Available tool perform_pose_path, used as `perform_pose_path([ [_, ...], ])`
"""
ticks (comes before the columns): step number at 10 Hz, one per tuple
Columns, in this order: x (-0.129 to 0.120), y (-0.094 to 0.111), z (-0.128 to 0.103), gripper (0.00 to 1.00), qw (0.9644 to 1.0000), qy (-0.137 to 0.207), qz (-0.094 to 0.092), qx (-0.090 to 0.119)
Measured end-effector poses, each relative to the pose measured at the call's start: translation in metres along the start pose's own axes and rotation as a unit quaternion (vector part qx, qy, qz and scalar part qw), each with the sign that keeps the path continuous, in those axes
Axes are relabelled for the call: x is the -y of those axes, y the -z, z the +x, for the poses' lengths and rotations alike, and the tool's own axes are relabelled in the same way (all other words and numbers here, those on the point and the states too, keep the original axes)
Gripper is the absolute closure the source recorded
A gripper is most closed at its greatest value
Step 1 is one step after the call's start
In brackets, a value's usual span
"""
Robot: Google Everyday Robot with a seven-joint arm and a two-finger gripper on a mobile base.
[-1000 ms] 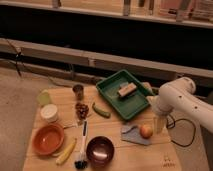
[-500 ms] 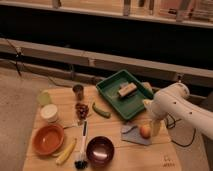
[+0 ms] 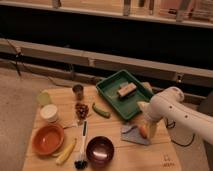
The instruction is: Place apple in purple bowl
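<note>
Apple [image 3: 143, 131] sits on grey cloth [image 3: 130, 135] at approx 4 o'clock on wooden table [image 3: 112, 126], w/ gripper [image 3: 149, 128] down right at it, jaws spread wide, nothing lifted; purple bowl [image 3: 100, 150] lies approx 8 o'clock from apple, well apart

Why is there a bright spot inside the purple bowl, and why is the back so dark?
Camera view: the spot is glare off the glossy inside of the purple bowl; the back gets little light, so it looks black; the gripper, low over the apple on the right, is brightly lit.
</note>
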Motion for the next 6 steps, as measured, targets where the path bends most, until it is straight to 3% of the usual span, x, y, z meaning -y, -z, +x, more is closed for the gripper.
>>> perform_pose_path([
  [2, 0.001, -0.012, -0.01, 0.0, 0.9999, 0.01, 0.002, 0.009],
  [4, 0.0, -0.009, -0.008, 0.15, 0.9999, 0.01, 0.001, 0.003],
  [6, -0.005, -0.009, 0.001, 0.2, 0.9999, -0.009, 0.004, -0.004],
])
